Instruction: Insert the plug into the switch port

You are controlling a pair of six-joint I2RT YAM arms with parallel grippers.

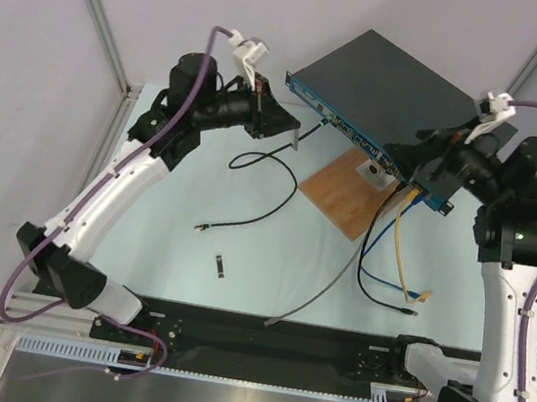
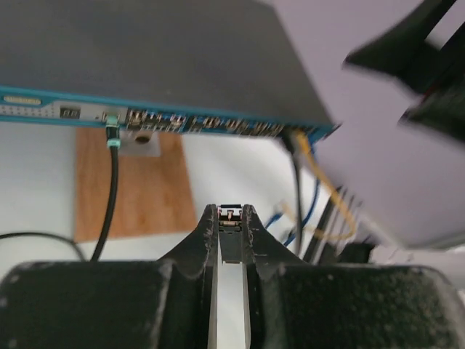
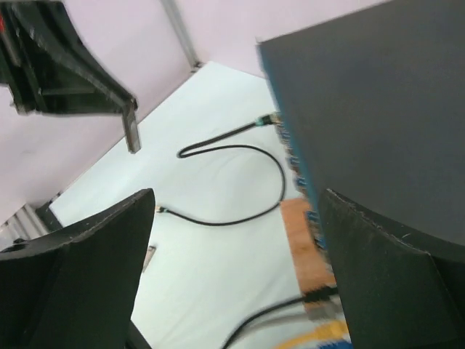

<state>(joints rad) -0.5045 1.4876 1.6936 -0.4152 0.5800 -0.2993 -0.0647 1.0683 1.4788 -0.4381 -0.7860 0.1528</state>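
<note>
The switch (image 1: 387, 82) is a flat black box at the back of the table; its blue front face (image 1: 354, 133) carries a row of sockets. My left gripper (image 1: 295, 132) hovers off the left end of that face, shut on a small dark plug (image 2: 230, 236) that hangs down toward the table. The right wrist view shows the same plug (image 3: 132, 132) hanging from the left gripper's fingers. My right gripper (image 1: 409, 172) stands wide open over the switch's right front corner (image 3: 363, 109), with nothing between its fingers.
A brown wooden board (image 1: 350, 193) lies under the switch's front. A black cable (image 1: 260, 190) is plugged in near the left end (image 2: 112, 138). Yellow, blue and grey cables (image 1: 398, 251) hang from the right end. A small loose module (image 1: 222, 266) lies on the table.
</note>
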